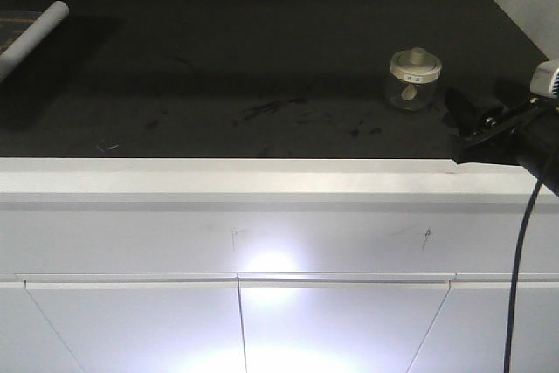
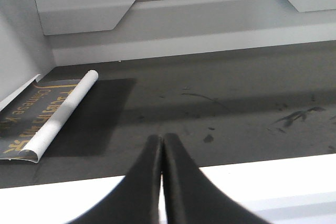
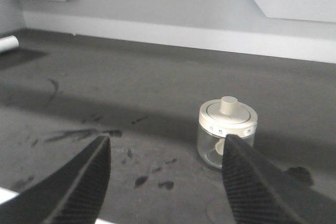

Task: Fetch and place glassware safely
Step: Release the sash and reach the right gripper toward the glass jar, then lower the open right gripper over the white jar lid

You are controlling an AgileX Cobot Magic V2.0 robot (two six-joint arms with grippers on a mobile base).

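- Black fingers of the right gripper fill the bottom of the right wrist view, spread wide with nothing between them.
- Just ahead of them stands the glass jar, upright on the dark counter, cream lid on and knob up. It is not yet touched.
- From the front, the jar sits toward the right of the counter, back from the white front edge.
- The jar lines up closer to one finger than to the middle of the gap. In my judgement, a straight push forward could clip it with that finger and slide or tip it.
- Smooth glass may slip under a light squeeze, and a grip taken on the lid alone could lift the lid off. I cannot tell how firmly it is seated.
- Dark smudges mark the counter to the jar's left.
- The left gripper is pressed closed, holding nothing, over the front edge.
- Well away at the far left lies a white roll, not part of this job.
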